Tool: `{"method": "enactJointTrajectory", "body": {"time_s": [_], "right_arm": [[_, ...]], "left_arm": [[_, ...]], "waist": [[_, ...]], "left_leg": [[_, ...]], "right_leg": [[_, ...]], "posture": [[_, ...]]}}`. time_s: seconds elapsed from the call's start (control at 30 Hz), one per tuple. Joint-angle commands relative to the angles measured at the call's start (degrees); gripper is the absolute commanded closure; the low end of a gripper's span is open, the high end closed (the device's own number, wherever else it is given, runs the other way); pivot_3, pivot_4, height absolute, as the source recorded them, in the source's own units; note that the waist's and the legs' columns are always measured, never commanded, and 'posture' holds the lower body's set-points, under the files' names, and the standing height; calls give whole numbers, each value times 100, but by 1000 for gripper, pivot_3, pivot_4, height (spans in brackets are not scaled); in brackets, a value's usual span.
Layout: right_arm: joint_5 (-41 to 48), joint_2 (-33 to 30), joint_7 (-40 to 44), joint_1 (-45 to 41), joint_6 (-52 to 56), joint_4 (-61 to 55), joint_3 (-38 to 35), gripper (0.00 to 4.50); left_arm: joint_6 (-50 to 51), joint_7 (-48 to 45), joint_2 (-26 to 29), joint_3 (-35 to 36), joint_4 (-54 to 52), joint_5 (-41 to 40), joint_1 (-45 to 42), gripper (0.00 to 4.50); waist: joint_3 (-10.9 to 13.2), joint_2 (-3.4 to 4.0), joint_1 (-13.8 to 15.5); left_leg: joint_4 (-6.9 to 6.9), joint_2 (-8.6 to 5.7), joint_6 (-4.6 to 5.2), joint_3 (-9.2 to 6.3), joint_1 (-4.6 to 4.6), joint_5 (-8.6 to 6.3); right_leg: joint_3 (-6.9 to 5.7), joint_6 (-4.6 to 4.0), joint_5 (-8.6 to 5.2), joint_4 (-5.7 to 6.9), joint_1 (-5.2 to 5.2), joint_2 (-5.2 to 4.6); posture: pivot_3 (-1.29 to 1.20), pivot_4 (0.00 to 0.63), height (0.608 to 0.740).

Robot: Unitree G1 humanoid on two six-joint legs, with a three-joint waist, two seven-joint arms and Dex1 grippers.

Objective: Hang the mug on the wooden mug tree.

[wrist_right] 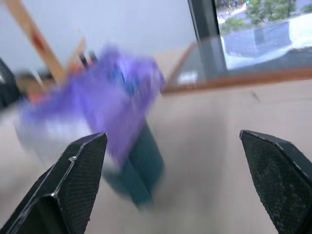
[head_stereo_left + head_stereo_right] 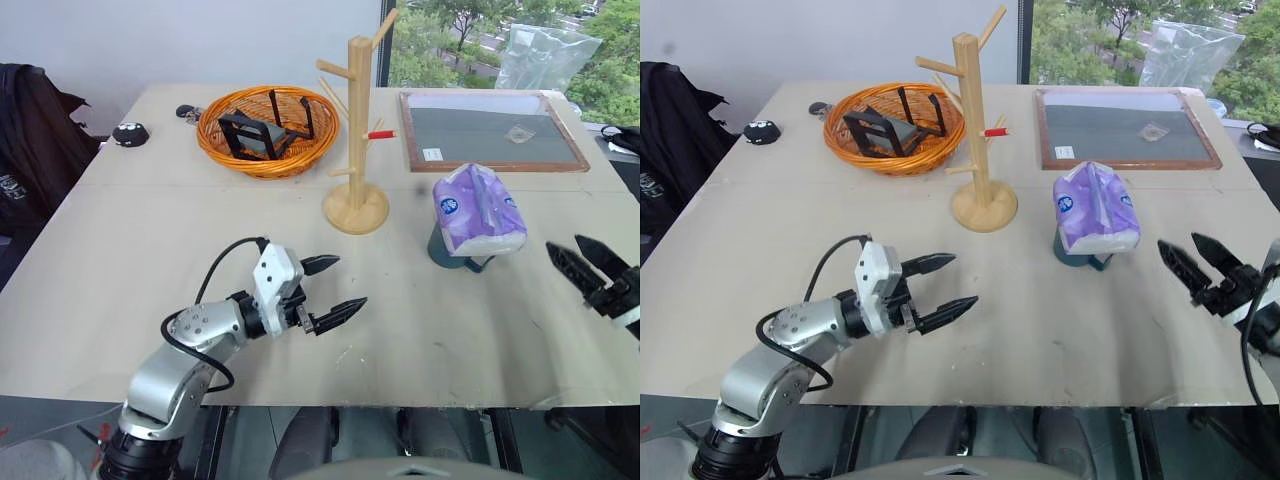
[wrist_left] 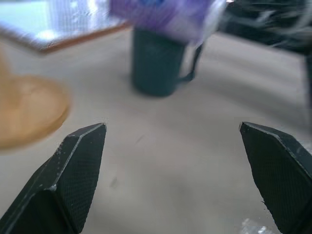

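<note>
Table (image 2: pixel 150 250): tissue pack (image 2: pixel 478 210) atop mug (image 2: pixel 445 252), beside wooden mug tree (image 2: pixel 358 140).

Daylight from the window (image 2: pixel 470 35) falls evenly on the tabletop (image 2: pixel 120 260), leaving only soft, faint shadows. Head views are sharp. Both wrist views are smeared: the purple pack (image 1: pixel 107 97) and mug (image 3: pixel 158 63) blurred.

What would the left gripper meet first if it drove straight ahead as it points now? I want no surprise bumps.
Probably the mug, standing under the purple tissue pack. The left gripper, jaws open, aims across bare table toward it, with nothing between. Depth is unclear, so height could differ.
</note>
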Motion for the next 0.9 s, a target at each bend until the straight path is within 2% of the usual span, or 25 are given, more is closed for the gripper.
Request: {"method": "enactJointTrajectory", "body": {"time_s": [0.03,0.17,0.33,0.57,0.9], "right_arm": [[1210,58,-989,-376,682,-235,-53,107],[2102,159,-2035,-747,1137,-248,142,107],[2949,1,-2724,-1037,1496,31,268,107],[3683,-137,-3079,-1226,1800,327,401,107],[4032,-220,-3134,-1235,1937,405,564,107]], "left_arm": [[79,-44,97,126,-274,-223,-260,0],[81,-9,157,87,-268,-181,-437,0],[39,6,197,-3,-310,-72,-423,0],[61,16,134,123,-564,-358,-407,0],[20,-25,145,172,-592,-650,-552,0]], "waist": [[0,0,4],[1,0,12],[2,0,6],[2,0,3],[2,0,2]], "left_leg": [[0,-4,0,0,0,0],[1,-10,0,0,-5,0],[2,-11,1,0,-8,0],[2,-15,1,0,-9,1],[3,-15,2,0,-8,1]], "right_leg": [[0,0,0,0,0,0],[-1,1,0,-1,-3,0],[-1,1,0,-2,-4,0],[-1,2,0,-2,-4,2],[-1,2,0,-1,-4,4]], "posture": [[0,150,740],[0,150,740],[0,150,740],[0,150,740],[0,150,740]]}}
